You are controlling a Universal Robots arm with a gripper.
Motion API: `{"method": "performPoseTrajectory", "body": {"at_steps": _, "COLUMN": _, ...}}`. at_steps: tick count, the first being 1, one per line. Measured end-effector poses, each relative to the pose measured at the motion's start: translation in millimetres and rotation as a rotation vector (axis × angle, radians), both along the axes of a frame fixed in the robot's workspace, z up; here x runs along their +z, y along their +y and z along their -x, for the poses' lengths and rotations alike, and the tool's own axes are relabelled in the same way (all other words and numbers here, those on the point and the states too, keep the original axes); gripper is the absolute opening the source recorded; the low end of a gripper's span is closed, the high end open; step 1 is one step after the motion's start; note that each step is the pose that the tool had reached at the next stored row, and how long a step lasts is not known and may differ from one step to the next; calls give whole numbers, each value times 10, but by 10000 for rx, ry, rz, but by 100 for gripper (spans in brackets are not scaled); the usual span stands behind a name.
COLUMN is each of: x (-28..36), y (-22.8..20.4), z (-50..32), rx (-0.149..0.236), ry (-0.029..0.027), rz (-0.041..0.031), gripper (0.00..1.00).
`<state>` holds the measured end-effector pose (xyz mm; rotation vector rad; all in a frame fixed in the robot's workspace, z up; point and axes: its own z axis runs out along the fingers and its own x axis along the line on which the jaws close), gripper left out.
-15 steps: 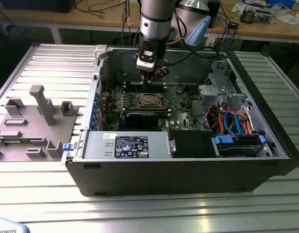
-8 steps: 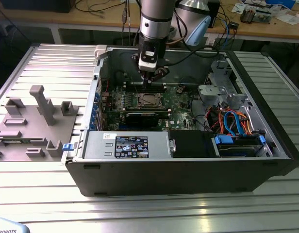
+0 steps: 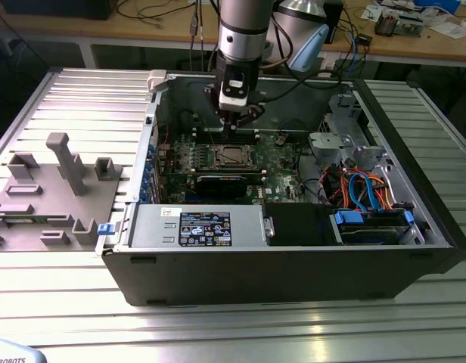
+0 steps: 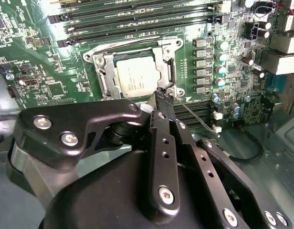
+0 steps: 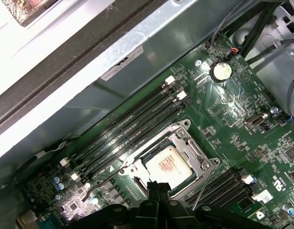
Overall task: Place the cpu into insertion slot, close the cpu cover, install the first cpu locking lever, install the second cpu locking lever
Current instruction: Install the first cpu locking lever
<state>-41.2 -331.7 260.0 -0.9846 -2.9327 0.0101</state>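
Note:
The cpu (image 4: 135, 76) lies flat in its socket on the green motherboard (image 4: 37, 71), silvery top up; the first wrist view shows the cpu (image 5: 168, 164) too. The cpu cover (image 4: 105, 71) is down around it as a metal frame (image 5: 197, 153). My gripper (image 4: 164, 93) is shut, its black tips together at one corner of the socket, right beside a thin wire locking lever (image 4: 199, 118) that angles away from the socket. A second wire lever (image 5: 100, 182) sticks out on the other side. In the exterior view my gripper (image 3: 237, 121) hangs just above the socket (image 3: 231, 156).
The open computer case (image 3: 293, 249) lies on a slatted metal table. Memory slots (image 5: 132, 126) run beside the socket, a black card (image 3: 222, 184) and power supply (image 3: 203, 227) sit nearer the camera, and cables and drive bays (image 3: 369, 204) fill the exterior view's right. A grey fixture (image 3: 59, 189) stands at its left.

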Motion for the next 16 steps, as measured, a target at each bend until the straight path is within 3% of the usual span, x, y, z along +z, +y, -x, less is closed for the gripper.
{"method": "performPoseTrajectory", "body": {"at_steps": 16, "x": 0, "y": 0, "z": 0, "rx": 1128, "ry": 0, "rz": 0, "gripper": 11}}
